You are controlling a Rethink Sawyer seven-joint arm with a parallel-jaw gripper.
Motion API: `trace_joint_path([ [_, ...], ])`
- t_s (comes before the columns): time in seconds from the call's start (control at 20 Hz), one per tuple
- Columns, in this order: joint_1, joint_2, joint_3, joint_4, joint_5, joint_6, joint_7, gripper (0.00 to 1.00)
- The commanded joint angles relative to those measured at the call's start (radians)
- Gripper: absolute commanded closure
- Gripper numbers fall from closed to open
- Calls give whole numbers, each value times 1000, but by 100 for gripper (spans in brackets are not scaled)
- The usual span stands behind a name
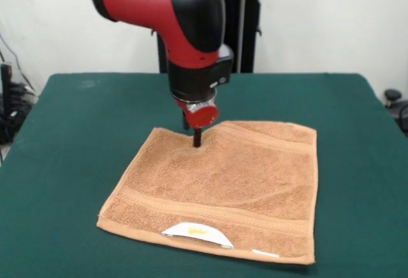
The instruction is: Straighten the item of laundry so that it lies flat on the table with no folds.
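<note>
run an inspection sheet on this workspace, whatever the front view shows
surface: green cloth-topped table, bare around the towel
job's things: orange terry towel spread nearly flat, woven bands visible; white label with a yellow mark at its near edge; slight pucker where the gripper touches
clutter: nothing seen
grippers: gripper down on the towel near its far left corner; open
cables: dark cables beyond the left table edge
surroundings: white wall behind; black stand behind the arm; dark object at right edge
</note>
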Motion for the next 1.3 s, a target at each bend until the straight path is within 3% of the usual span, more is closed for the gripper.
trace_joint_path([
  [0.05, 102, 146, 20, 3, 43, -266, 219, 0],
  [0.3, 132, 152, -9, 21, 72, -381, 241, 0],
  [0.35, 139, 153, -17, 21, 78, -386, 242, 100],
  [0.65, 126, 136, 14, 54, 153, -388, 266, 100],
  [0.8, 193, 84, -60, 84, 210, -352, 305, 100],
  [0.95, 304, -3, -227, 18, 223, -14, 255, 100],
  [1.15, 417, 15, -470, -226, 158, 521, 215, 100],
  [1.3, 445, 51, -570, -325, 124, 666, 227, 100],
])
